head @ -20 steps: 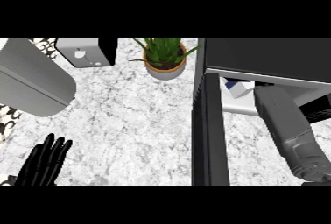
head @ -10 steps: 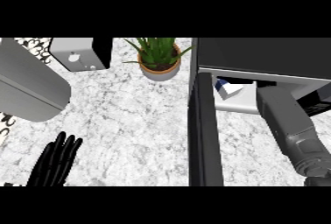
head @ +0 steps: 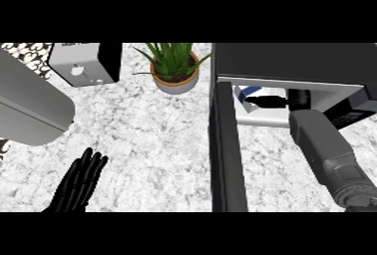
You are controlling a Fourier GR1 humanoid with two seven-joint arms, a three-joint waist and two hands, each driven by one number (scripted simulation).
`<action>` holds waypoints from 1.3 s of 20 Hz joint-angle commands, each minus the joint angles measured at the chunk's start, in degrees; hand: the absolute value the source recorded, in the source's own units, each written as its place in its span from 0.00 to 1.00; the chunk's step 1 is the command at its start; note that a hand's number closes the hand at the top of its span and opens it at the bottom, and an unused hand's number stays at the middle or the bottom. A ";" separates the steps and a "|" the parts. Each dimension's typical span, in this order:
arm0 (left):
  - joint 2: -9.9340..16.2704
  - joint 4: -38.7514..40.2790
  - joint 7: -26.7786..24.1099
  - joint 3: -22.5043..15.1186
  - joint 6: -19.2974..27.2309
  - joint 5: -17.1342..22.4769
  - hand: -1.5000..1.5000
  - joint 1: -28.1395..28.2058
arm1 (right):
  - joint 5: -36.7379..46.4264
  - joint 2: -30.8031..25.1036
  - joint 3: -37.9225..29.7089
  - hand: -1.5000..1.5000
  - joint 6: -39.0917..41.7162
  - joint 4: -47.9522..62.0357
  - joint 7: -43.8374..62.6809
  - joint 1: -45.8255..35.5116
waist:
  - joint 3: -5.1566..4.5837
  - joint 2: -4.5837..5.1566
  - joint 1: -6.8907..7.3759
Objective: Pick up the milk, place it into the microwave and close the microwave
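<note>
The milk (head: 247, 93), a white carton with blue print, stands inside the open microwave (head: 294, 62) at the upper right. My right hand (head: 274, 101) reaches into the cavity from the right, its black thumb stretched straight across the carton's front, and most of the hand is hidden behind the microwave's frame. Its grey forearm (head: 324, 149) runs down to the lower right. The microwave door (head: 225, 154) stands open as a dark panel reaching toward me. My left hand (head: 77, 182) rests open at the lower left, fingers up.
A potted plant (head: 174, 67) stands just left of the microwave. Further left at the back is a white and black box appliance (head: 83, 63). A large grey rounded object (head: 29, 109) lies at the left edge. Marble counter (head: 147, 139) spreads between them.
The view has slid a little, so plant and microwave sit further left. My left hand has moved slightly rightward. The right hand stays inside the microwave by the milk.
</note>
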 commanded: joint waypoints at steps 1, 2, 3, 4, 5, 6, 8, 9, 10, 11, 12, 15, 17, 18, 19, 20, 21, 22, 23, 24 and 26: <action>-0.35 2.12 0.03 -3.77 1.07 -2.28 0.00 0.23 | -1.08 1.62 -0.75 0.00 4.62 1.00 -3.85 2.93 | -0.06 -0.62 -1.34; -0.35 3.91 0.76 -2.17 0.38 -0.79 0.00 -2.21 | -1.56 1.98 -1.18 0.00 5.44 0.97 -5.03 3.54 | -0.07 -0.52 -1.58; -0.20 3.08 0.24 -3.06 -0.62 -0.60 0.00 -1.15 | -1.57 2.16 -1.33 0.00 5.09 1.35 -4.90 2.93 | -0.04 -0.39 -0.91; -0.36 2.61 2.68 -3.30 0.46 -0.88 0.00 -3.31 | -1.30 2.67 -0.63 0.00 7.73 1.29 -5.59 4.61 | -0.10 -0.87 -2.16; 0.91 9.33 -3.32 -0.83 -1.99 -0.09 0.00 -3.40 | -2.14 0.24 -1.53 0.00 9.60 1.00 -5.62 4.53 | -0.14 -0.76 -2.13; -0.09 5.81 -2.99 -5.80 -0.53 -3.24 0.00 1.21 | -2.01 4.28 -0.83 0.00 8.09 0.34 -5.81 4.95 | -0.17 -1.36 -2.53; 1.19 9.21 -0.74 -2.30 -2.18 -1.17 0.00 -5.50 | -2.61 3.11 -1.35 0.00 10.41 0.22 -8.23 6.74 | -0.15 -1.10 -2.78; 1.79 10.74 1.33 -0.69 -2.92 -0.72 0.00 -9.44 | -2.51 2.98 -1.03 0.00 12.55 0.12 -10.13 9.03 | -0.16 -1.16 -3.54; 1.43 8.70 2.45 -5.18 -2.99 -2.72 0.00 -7.26 | -2.45 3.39 -0.76 0.00 12.39 -0.46 -10.20 8.87 | -0.16 -1.36 -3.38; 0.01 6.09 5.22 -8.90 -1.74 -4.87 0.00 -7.08 | -2.91 4.73 -1.00 0.00 11.05 -0.83 -10.23 9.63 | -0.16 -1.57 -3.65; 2.23 10.94 1.20 -4.50 -4.49 -1.42 1.00 -7.85 | -3.27 3.18 -1.11 0.00 13.10 -1.35 -11.33 11.59 | -0.21 -1.57 -3.85; 1.34 12.93 4.50 -6.92 -4.75 -4.10 1.00 -13.32 | -2.37 3.69 0.44 0.00 13.78 -2.97 -12.56 14.24 | -0.24 -1.83 -4.84; 0.57 16.21 1.25 -9.13 -2.99 -8.34 1.00 -12.84 | -2.89 4.66 0.87 0.00 14.69 -5.29 -13.64 16.48 | -0.26 -1.92 -4.71; 0.21 14.43 3.41 -9.71 -2.76 -7.98 1.00 -12.72 | -2.54 3.92 2.10 0.00 16.19 -7.68 -11.27 17.30 | -0.30 -2.23 -5.26; 1.09 17.19 1.43 -8.49 -3.55 -7.34 1.00 -12.43 | -2.87 3.46 1.92 0.00 17.37 -8.22 -13.66 19.89 | -0.31 -2.19 -5.38; -0.30 20.69 0.38 -8.87 -2.28 -7.88 1.00 -13.90 | -2.79 3.70 2.67 0.00 17.57 -10.55 -11.46 19.61 | -0.38 -2.47 -6.30; 1.27 16.16 5.03 -7.34 -4.58 -4.92 1.00 -13.40 | -3.49 4.24 2.57 0.00 16.73 -12.86 -11.03 20.99 | -0.35 -2.45 -5.91; -0.31 18.30 3.56 -9.02 -2.19 -7.87 1.00 -14.07 | -3.41 3.93 3.37 0.00 19.30 -14.02 -10.96 23.42 | -0.36 -2.48 -6.10; -0.32 19.74 5.36 -8.70 -1.21 -8.21 1.00 -18.42 | -2.93 6.15 4.53 0.00 17.72 -16.34 -11.74 25.55 | -0.36 -2.43 -6.25; -0.33 20.93 4.17 -10.52 0.53 -10.39 1.00 -17.21 | -3.68 6.72 4.59 0.00 16.29 -19.82 -7.29 25.10 | -0.41 -2.64 -6.49; 0.83 22.85 4.71 -9.60 -1.91 -11.42 1.00 -19.06 | -3.46 5.49 5.44 0.00 18.73 -22.28 -11.04 31.02 | -0.37 -2.41 -6.29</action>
